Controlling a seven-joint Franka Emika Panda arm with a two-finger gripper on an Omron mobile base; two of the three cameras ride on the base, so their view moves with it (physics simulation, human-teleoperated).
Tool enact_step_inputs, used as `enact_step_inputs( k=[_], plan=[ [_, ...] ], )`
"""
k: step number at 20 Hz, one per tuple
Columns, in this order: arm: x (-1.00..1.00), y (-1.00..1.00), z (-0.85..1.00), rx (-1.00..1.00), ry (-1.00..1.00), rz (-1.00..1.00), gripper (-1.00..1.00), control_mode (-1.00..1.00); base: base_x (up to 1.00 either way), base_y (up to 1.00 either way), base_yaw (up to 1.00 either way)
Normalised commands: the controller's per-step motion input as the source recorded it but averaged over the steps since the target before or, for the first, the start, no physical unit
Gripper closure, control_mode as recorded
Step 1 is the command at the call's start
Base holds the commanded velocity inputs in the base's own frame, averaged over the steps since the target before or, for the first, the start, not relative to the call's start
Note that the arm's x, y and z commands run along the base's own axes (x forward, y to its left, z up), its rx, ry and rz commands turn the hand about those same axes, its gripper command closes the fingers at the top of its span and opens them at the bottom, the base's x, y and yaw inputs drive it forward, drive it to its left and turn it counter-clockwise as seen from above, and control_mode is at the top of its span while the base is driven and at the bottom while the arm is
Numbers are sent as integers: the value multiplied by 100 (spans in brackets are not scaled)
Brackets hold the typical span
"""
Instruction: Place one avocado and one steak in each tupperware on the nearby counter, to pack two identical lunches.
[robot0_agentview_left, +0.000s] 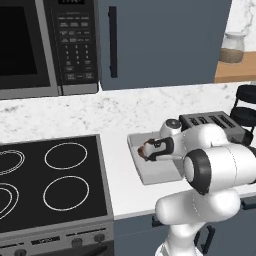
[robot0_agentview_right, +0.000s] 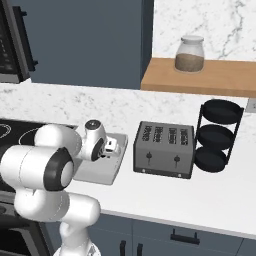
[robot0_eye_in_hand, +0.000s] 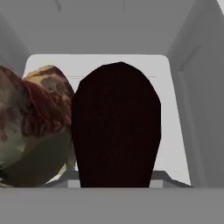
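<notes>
Avocado (robot0_eye_in_hand: 116, 127), near-black and upright in the hand view, is sitting in the gripper's (robot0_agentview_left: 148, 150) grasp just over the floor of the light grey tupperware (robot0_agentview_left: 160, 172). A red-brown steak (robot0_eye_in_hand: 39, 109) is lying right beside the avocado inside the same box. The tupperware is resting on the white surface (robot0_agentview_left: 125, 195), between the black cooktop (robot0_agentview_left: 50, 180) and a grey four-slot toaster (robot0_agentview_right: 164, 149). A black three-tier rack (robot0_agentview_right: 218, 135) is standing beyond the toaster.

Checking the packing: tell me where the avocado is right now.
In the hand view the avocado sits close in front of the camera, inside the tupperware, with the steak at its left.
</notes>
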Motion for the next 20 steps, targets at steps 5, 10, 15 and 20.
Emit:
enact_step_inputs(
  k=[5,10,15,20],
  plan=[
    [1,1,-22,0,0,0,-100,-100,0,0,0],
    [-1,1,-21,0,0,0,-100,-100,0,0,0],
    [-73,6,2,0,-5,0,-100,-100,0,0,0],
    [-100,0,42,0,-18,0,-100,-100,0,0,0]
  ],
)
